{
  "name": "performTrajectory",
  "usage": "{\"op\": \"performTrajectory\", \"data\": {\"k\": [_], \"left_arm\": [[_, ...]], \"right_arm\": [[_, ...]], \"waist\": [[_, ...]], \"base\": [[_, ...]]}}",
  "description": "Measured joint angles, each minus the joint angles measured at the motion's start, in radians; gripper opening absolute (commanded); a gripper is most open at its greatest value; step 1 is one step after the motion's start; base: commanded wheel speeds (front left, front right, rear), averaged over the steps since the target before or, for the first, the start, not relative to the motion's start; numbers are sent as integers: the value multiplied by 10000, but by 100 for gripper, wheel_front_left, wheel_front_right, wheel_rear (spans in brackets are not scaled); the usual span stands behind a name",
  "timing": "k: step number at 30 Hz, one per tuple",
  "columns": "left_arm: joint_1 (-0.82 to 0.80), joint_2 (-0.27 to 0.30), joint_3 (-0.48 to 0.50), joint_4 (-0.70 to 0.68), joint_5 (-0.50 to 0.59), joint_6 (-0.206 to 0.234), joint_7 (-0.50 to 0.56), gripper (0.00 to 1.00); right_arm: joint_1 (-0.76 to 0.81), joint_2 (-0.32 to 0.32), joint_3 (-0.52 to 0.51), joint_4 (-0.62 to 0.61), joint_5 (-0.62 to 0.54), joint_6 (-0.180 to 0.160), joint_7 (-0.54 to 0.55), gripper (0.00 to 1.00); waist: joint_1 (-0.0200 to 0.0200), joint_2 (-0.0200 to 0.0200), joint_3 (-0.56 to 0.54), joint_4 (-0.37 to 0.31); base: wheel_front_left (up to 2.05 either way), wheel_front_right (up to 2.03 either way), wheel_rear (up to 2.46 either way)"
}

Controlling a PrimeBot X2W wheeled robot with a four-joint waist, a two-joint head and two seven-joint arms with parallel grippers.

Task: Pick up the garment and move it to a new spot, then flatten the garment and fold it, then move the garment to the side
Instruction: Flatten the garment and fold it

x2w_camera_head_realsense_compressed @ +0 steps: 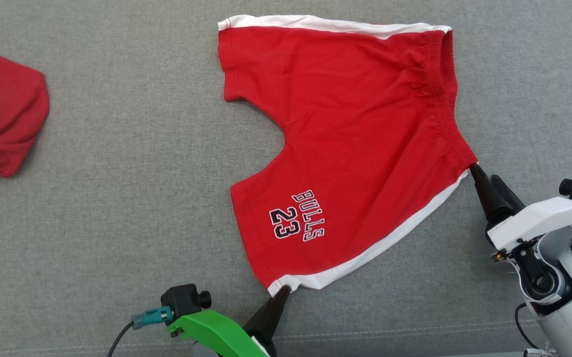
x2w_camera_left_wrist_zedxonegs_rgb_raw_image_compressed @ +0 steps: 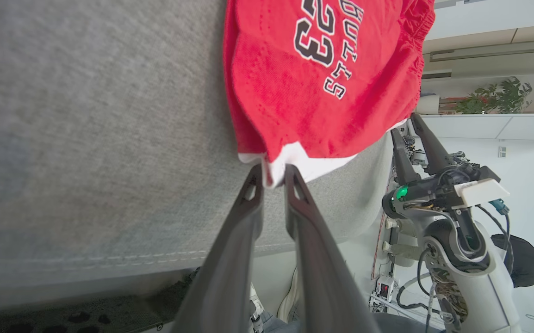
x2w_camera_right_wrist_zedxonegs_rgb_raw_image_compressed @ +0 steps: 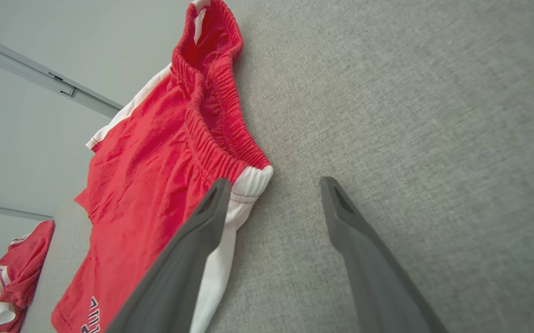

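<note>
Shorts [x2w_camera_head_realsense_compressed: 345, 129] lie spread flat on the grey bench [x2w_camera_head_realsense_compressed: 117, 148], waistband [x2w_camera_right_wrist_zedxonegs_rgb_raw_image_compressed: 211, 115] toward the right. They look like light, limp knit, likely to sag and crease when lifted, so the corners make the best holds. The left pincer [x2w_camera_left_wrist_zedxonegs_rgb_raw_image_compressed: 272, 178] is nipped nearly together on the near leg's white hem corner. The right pincer [x2w_camera_right_wrist_zedxonegs_rgb_raw_image_compressed: 275, 181] stands spread, one finger against the waistband's white corner, gripping nothing.
</note>
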Motion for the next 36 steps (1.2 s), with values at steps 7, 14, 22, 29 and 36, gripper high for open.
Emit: {"op": "performTrajectory", "data": {"k": [7, 14, 22, 29, 36], "left_arm": [[-40, 0, -23, 71, -4, 0, -96, 18], [-44, 0, -36, 111, -6, 2, -180, 18], [-63, 0, -67, 176, -29, 46, -301, 18], [-65, -2, -23, 211, -50, 52, -412, 15], [-169, -2, 130, 215, -52, 52, -548, 8]], "right_arm": [[-244, 199, 128, 499, 15, 27, 15, 100], [-631, 389, 209, 861, 15, 198, 84, 100], [-744, 504, 219, 1248, 40, 376, 84, 47], [-748, 489, 130, 1423, 182, 554, 73, 27], [-753, 489, 13, 1544, 280, 729, -59, 0]], "waist": [[0, 0, 60, 316], [0, 0, 67, 386], [0, 0, 26, 430], [0, 0, 15, 410], [0, 0, 17, 330]], "base": [[0, 0, 0], [0, 0, 0], [0, 0, 0], [0, 0, 0], [0, 0, 0]]}}
